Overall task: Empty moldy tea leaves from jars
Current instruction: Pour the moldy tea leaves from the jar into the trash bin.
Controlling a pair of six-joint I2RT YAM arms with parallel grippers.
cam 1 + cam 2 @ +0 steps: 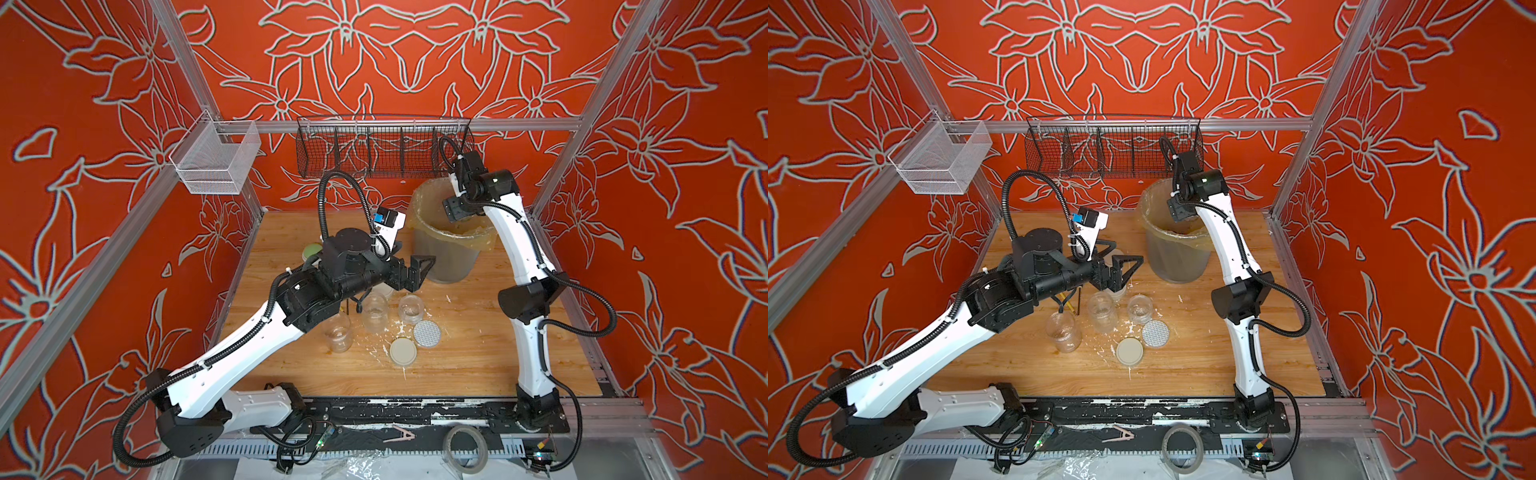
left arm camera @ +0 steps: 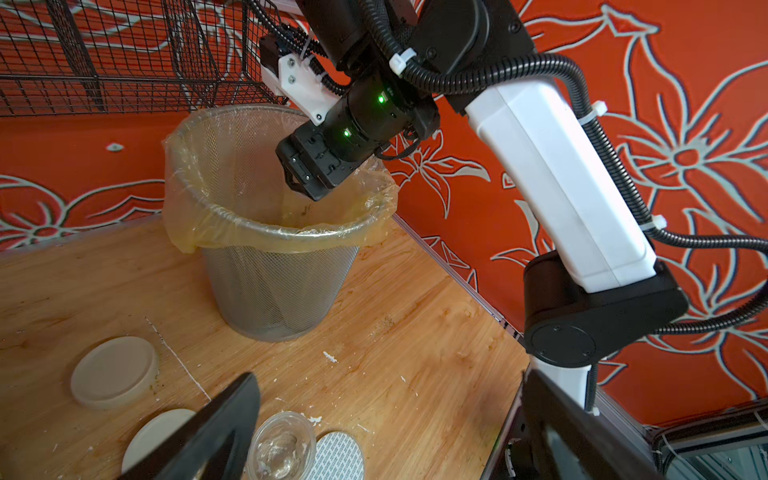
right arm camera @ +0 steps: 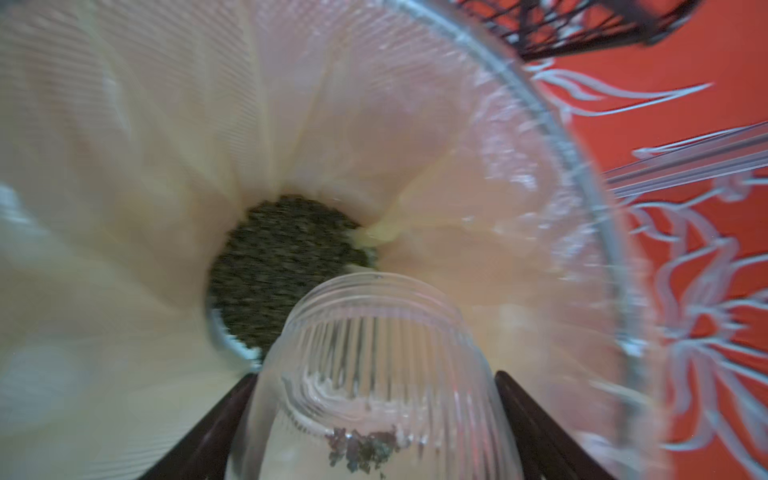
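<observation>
My right gripper is shut on a ribbed clear jar, which it holds tipped mouth-down inside the lined grey bin. A few moldy tea leaves cling inside the jar. A dark pile of leaves lies at the bin's bottom. In a top view the right gripper dips into the bin's mouth, its fingers hidden. Three clear jars stand open mid-table. A cream lid and a dotted lid lie beside them. My left gripper hovers open above the jars, holding nothing.
A black wire basket hangs on the back wall above the bin. A white mesh basket hangs at the left rail. Another cream lid lies left of the bin. White flecks dot the wood. A tape roll lies off the front edge.
</observation>
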